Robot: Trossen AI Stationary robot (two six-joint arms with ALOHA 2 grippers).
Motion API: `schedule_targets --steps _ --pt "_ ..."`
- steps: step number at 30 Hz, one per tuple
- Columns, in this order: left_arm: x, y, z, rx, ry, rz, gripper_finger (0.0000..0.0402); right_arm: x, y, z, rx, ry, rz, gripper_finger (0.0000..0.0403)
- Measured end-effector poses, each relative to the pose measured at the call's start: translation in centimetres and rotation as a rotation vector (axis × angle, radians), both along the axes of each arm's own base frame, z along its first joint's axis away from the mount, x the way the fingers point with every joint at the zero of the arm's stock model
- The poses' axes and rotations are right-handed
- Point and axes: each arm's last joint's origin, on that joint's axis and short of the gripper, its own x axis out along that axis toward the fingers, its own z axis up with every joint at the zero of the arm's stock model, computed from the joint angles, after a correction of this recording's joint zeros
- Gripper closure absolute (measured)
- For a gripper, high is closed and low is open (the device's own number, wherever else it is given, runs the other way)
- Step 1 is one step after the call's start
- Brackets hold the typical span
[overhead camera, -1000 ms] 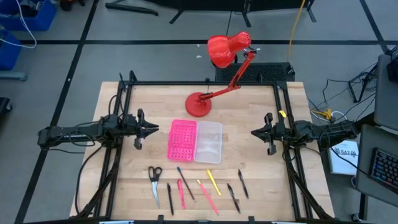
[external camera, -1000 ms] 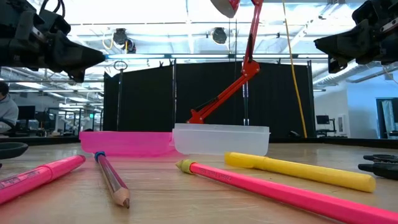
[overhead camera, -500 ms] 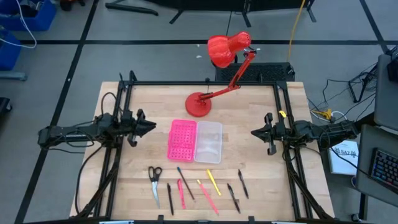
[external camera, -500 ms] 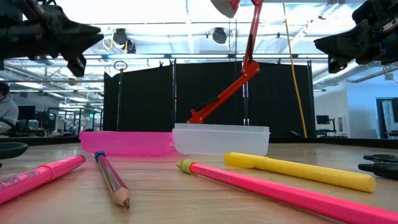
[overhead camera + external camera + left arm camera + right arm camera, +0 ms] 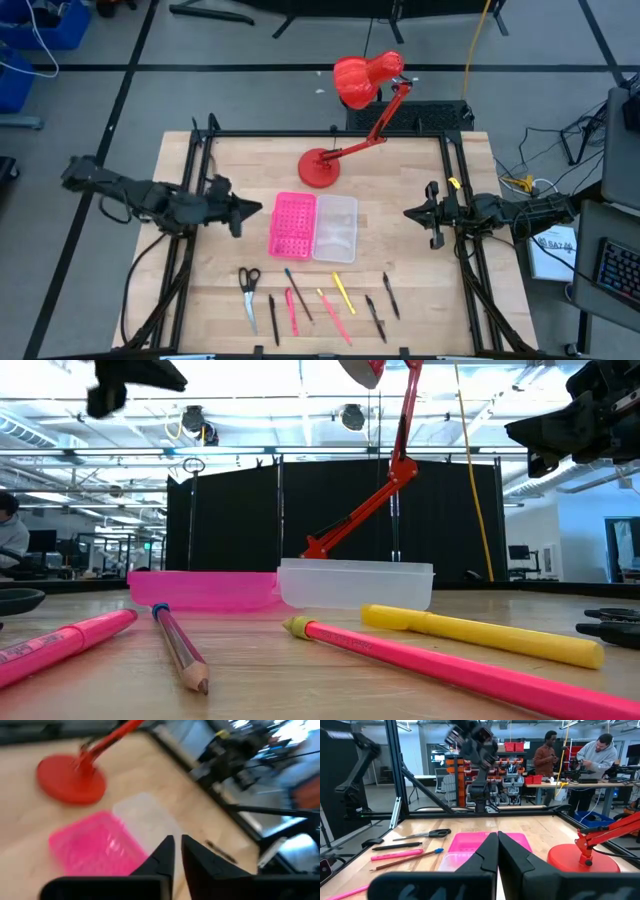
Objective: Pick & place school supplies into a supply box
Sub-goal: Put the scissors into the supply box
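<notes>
The supply box lies open mid-table, its pink holed half joined to its clear half. The school supplies lie in a row near the table's near edge: the scissors at the left, then black, pink and yellow pens and pencils. My left gripper is shut and hovers high just left of the pink half, touching nothing. My right gripper is shut too and waits in the air to the right of the clear half.
A red desk lamp stands behind the box, its round base on the table and its head beyond the far edge. Black frame rails run along the table's left and right sides. People stand in the room beyond.
My left arm has raised its gripper well above the table and carried it slightly right, toward the box's pink half, tipping the fingers downward. The box and supplies have not moved.
</notes>
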Motion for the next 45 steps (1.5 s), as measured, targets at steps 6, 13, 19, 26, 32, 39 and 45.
schedule_targets --steps 6,13,19,26,32,39,45 --pt "2.3 -5.1 1.1 -0.197 0.302 0.124 0.0393 0.0 0.0 -0.1 -0.001 0.007 0.001 0.0403" --pt "3.4 -10.3 -2.0 -0.433 0.524 0.455 0.0394 0.0 0.0 0.1 0.002 -0.009 0.001 0.0403" --pt "5.2 -13.2 -6.3 -0.573 0.732 0.566 0.0394 0.0 0.0 0.1 0.002 -0.009 0.001 0.0403" --pt "6.4 -13.3 -8.0 -0.585 0.791 0.612 0.0376 0.0 0.0 0.0 0.054 0.001 0.008 0.0403" --pt "6.2 -12.5 -8.7 -0.588 0.8 0.702 0.0335 0.0 0.0 -0.1 0.055 0.006 0.008 0.0403" --pt "5.9 -11.2 -10.7 -0.596 0.874 0.768 0.0263 0.0 0.0 -0.1 0.053 0.007 0.007 0.0403" --pt "6.4 -11.0 -12.2 -0.64 0.857 0.687 0.0225 0.0 0.0 -0.1 0.052 0.007 0.006 0.0403"
